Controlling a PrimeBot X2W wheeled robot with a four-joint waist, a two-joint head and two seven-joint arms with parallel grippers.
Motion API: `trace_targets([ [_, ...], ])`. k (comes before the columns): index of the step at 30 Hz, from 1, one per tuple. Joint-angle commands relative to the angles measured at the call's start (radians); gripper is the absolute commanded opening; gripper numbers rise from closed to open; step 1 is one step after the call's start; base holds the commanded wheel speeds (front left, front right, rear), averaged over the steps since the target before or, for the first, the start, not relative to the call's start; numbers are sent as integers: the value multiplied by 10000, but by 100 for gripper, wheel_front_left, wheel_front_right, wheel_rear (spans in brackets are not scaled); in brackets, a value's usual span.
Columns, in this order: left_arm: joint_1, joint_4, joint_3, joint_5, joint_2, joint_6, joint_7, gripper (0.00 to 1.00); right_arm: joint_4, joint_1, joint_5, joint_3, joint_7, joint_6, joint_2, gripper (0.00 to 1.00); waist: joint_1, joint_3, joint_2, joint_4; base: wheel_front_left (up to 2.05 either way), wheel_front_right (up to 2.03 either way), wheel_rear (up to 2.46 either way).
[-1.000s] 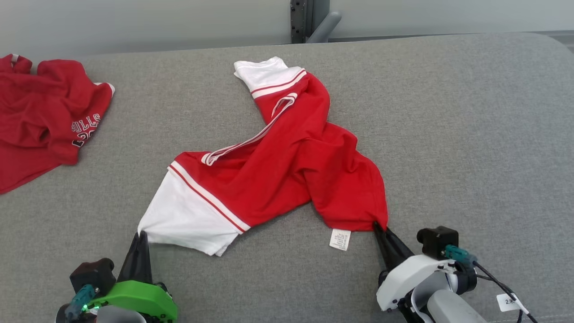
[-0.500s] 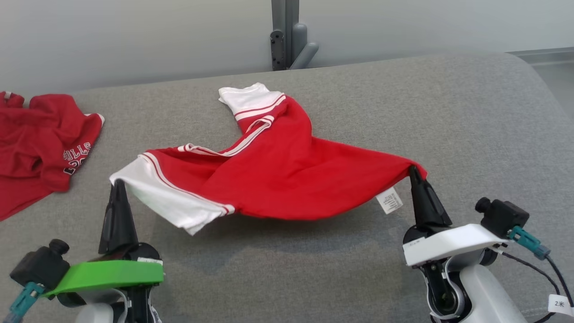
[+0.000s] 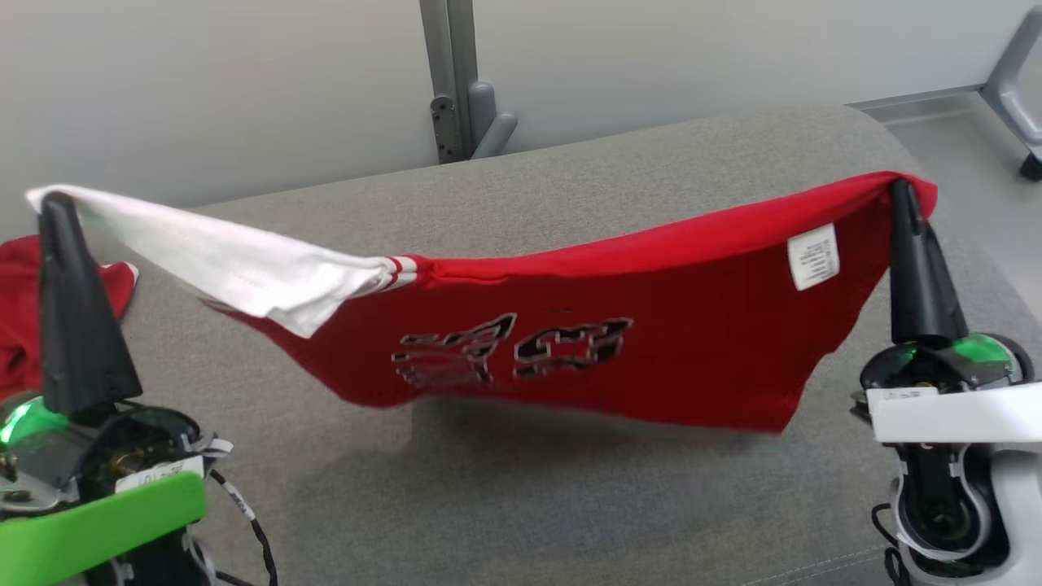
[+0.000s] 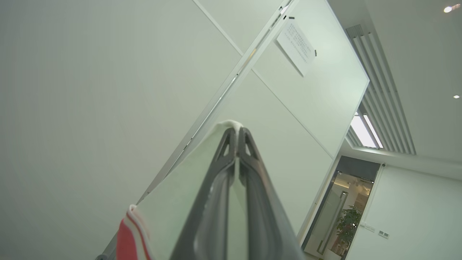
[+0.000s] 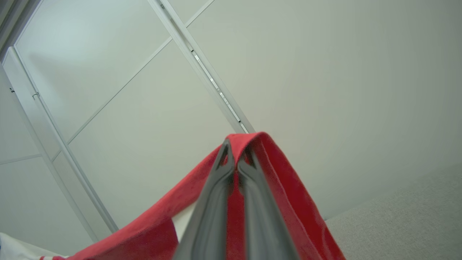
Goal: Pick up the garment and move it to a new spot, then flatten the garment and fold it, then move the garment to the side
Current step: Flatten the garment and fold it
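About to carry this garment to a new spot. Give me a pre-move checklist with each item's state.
1. Left gripper shut on the white end of the garment: ok.
2. Right gripper shut on its red corner: ok.
3. Garment spread flat between them: not ok, it sags and the white end is bunched.
4. Lowest edge off the grey surface: ok.
5. Other red garment lies apart, at the left: ok.
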Motion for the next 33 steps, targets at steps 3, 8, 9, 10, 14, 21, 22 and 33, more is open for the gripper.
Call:
trace_targets([
  [3, -154, -1395, 10, 113, 234, 254, 350, 0, -1265, 300, 34, -497, 519, 1, 5, 0, 0, -44, 25, -231, 0, 0, 0],
  [8, -511, -2533, -105, 282, 452, 418, 724, 0, -2293, 436, -26, -1054, 961, 1, 116, 0, 0, 47, 25, -298, 0, 0, 0],
  [9, -626, -2739, -172, 318, 492, 424, 838, 0, -2495, 463, -8, -1180, 1062, 2, 143, 0, 0, 84, 25, -295, 0, 0, 0],
  [10, -758, -2932, -246, 360, 550, 446, 977, 0, -2684, 482, 31, -1295, 1170, 1, 180, 0, 0, 137, 25, -289, 0, 0, 0],
  [14, -1389, -3244, -425, 461, 738, 596, 1421, 0, -3179, 422, 90, -1557, 1537, 2, 304, 0, 0, 499, 25, -252, 0, 0, 0],
  [21, -3072, -1936, -540, 137, 714, 657, 1896, 0, -2350, -807, 104, -1295, 2029, 2, 338, 0, 0, 1775, 25, -83, 0, 0, 0],
  [22, -3437, -1625, -530, 66, 736, 630, 1954, 0, -2078, -1204, 88, -1234, 2102, 4, 319, 0, 0, 1998, 25, -46, 0, 0, 0],
  [33, -10254, 4062, -931, 1201, 1273, 89, 2223, 0, 3299, -8488, -1337, -853, 1837, 2, -296, 0, 0, 4294, 25, 486, 0, 0, 0],
])
